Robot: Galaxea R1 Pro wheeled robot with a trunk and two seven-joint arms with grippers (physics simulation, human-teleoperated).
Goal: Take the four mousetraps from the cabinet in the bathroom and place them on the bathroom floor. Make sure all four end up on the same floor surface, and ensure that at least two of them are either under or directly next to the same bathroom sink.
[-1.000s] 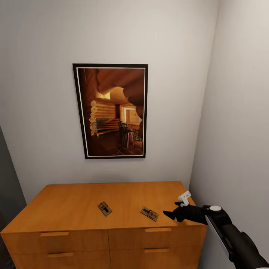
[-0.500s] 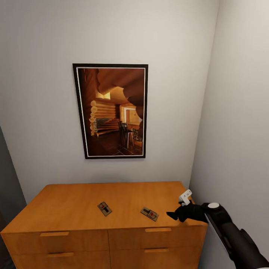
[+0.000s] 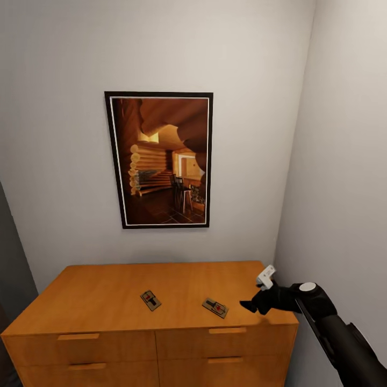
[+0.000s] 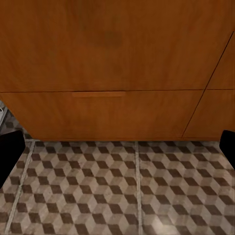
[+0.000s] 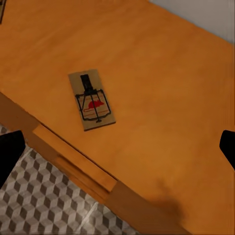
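Cabinet (image 3: 107, 293) top: flat tan mousetraps (image 3: 215, 307)

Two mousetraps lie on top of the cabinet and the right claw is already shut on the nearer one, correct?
Not quite. Two mousetraps do lie on the cabinet, but the right claw is open and holds nothing; the right wrist view shows that trap lying free between its spread fingers.

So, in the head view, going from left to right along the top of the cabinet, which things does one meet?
Left mousetrap → right mousetrap → right gripper, with its jaws open, over the right end of the cabinet.
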